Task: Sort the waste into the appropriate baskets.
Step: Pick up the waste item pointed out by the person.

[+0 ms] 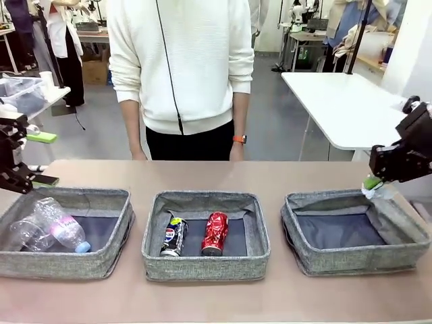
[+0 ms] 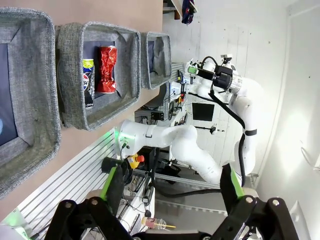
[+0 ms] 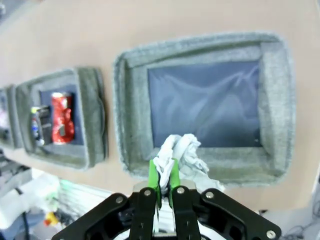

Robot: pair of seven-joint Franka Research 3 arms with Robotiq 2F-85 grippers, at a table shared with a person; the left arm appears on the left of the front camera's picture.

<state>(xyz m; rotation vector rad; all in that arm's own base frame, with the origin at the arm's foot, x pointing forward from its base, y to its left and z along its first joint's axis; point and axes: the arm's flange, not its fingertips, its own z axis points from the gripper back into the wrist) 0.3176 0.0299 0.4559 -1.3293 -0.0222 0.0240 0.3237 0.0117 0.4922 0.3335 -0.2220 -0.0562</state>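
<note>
My right gripper (image 1: 372, 182) is shut on a crumpled white paper wad (image 1: 368, 192) and hangs over the far right corner of the right basket (image 1: 358, 260). In the right wrist view the paper wad (image 3: 184, 151) sticks out between the green pads (image 3: 154, 175) above that basket's rim (image 3: 131, 115). The middle basket (image 1: 206, 267) holds a dark logo can (image 1: 173, 237) and a crushed red can (image 1: 216, 233). A clear bottle with a blue cap (image 1: 61, 226) and a clear cup (image 1: 23, 235) lie in the left basket (image 1: 61, 265). My left gripper (image 1: 44, 158) is open above the left basket's far left corner, holding nothing.
A person in a white sweater (image 1: 181, 64) stands at the table's far side, hands down behind the edge. The three baskets sit in a row near the front edge, with bare tabletop (image 1: 270, 177) behind them. A white side table (image 1: 344, 108) stands at the back right.
</note>
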